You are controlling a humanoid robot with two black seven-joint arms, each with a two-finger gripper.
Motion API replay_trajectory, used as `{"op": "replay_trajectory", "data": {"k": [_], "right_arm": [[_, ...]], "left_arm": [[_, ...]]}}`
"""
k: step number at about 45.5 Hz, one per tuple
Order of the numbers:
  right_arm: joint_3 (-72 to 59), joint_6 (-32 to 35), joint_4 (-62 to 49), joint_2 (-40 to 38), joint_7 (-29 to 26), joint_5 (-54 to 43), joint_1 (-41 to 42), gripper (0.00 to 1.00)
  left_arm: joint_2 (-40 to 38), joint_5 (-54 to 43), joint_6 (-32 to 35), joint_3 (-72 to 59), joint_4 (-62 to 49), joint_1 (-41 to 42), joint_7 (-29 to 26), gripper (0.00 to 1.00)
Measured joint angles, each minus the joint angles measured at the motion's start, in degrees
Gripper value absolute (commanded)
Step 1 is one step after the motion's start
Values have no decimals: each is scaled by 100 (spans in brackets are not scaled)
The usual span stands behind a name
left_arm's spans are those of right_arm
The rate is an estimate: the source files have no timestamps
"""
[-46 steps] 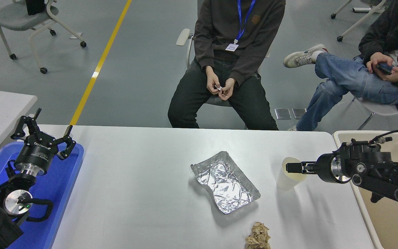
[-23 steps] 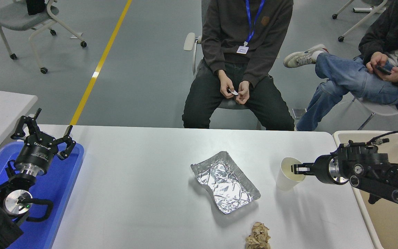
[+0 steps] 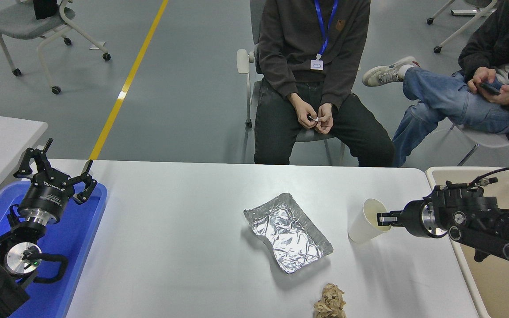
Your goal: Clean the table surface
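Gripping the cup (image 3: 362,225) by its rim, the right gripper (image 3: 383,217) is reaching in from the right edge, fingers pinched together on the near-right lip — one looks to be inside the mouth, the other outside, though the outer one is hard to separate from the dark wrist. The cup is tilting, base toward the left, mouth toward the gripper, so it is likely being lifted or dragged toward the beige bin (image 3: 497,265) just beside the table's right end; that bin is probably where the rubbish is going. Whether the base is touching the table (image 3: 170,238) I cannot tell.

The table is filling the lower middle of the view, wide and white. On it, a crumpled foil tray (image 3: 287,232) is lying near the centre, well apart from the cup, and a brown paper wad (image 3: 330,301) is sitting at the near edge — its lower part is cut off by the frame.

The left gripper (image 3: 55,170) is parked at lower left above a blue tray (image 3: 77,247), fingers spread wide, holding nothing.

A person (image 3: 312,66) is sitting across the table fiddling with something small and white — too small to identify. The bin's inside is mostly hidden behind the right arm.
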Motion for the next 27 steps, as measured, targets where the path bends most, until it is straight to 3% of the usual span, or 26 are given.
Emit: {"op": "replay_trajectory", "data": {"k": [27], "right_arm": [[666, 242, 808, -1571, 264, 386, 283, 0]], "left_arm": [[0, 2, 0, 0, 0, 1, -1, 100]]}}
